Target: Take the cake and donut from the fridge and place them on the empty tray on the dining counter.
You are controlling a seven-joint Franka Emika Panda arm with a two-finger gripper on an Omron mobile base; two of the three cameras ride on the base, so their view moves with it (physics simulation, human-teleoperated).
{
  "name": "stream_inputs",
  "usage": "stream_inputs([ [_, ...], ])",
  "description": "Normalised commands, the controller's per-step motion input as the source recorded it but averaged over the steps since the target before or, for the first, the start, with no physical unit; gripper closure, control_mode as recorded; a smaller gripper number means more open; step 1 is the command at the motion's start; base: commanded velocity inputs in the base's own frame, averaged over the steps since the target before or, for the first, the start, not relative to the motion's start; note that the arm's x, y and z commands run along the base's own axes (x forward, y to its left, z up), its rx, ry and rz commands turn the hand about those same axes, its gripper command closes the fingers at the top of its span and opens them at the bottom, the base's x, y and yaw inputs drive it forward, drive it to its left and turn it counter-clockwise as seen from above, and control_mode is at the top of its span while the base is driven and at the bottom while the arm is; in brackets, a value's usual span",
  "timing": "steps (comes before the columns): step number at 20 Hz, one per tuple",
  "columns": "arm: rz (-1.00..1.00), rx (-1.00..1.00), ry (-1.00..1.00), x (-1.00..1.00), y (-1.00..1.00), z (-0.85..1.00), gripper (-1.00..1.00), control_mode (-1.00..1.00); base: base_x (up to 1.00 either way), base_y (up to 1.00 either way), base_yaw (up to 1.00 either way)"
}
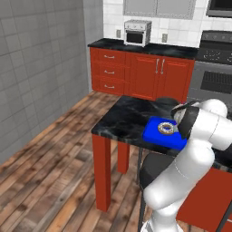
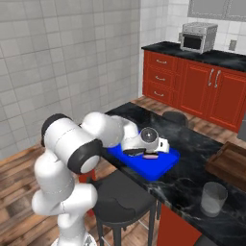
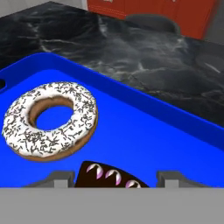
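The donut [image 3: 50, 120], white-iced with dark sprinkles, lies flat on the blue tray [image 3: 153, 131] at its left side. The tray [image 1: 156, 136] rests on the dining counter [image 1: 127, 118] near its front edge. My gripper [image 3: 113, 177] hangs low over the tray, to the right of the donut, open around the cake [image 3: 109, 175], a dark chocolate piece with pink-white dollops on top. From the right base view, the cake [image 2: 144, 154] shows as a dark sliver under the hand, on the tray [image 2: 158, 168]. The fridge is out of view.
A dark brown board [image 2: 230, 163] and a glass [image 2: 213, 198] stand on the counter to the right of the tray. Dark stools [image 2: 120, 197] sit at the counter's near side and another [image 2: 174, 116] at its far side. Red cabinets with a toaster oven [image 1: 137, 32] line the back wall.
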Motion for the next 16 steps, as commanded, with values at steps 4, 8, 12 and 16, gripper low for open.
stream_inputs([
  [4,0.00,0.00,0.00,0.20,-0.18,-0.35,1.00,-1.00,0.00,0.00,0.00],
  [8,0.00,0.00,0.00,0.12,-0.32,-0.38,1.00,-1.00,0.00,0.00,0.00],
  [12,0.00,0.00,0.00,0.09,-0.30,-0.35,1.00,-1.00,0.00,0.00,0.00],
  [16,0.00,0.00,0.00,0.13,-0.13,-0.21,-1.00,-1.00,0.00,0.00,0.00],
])
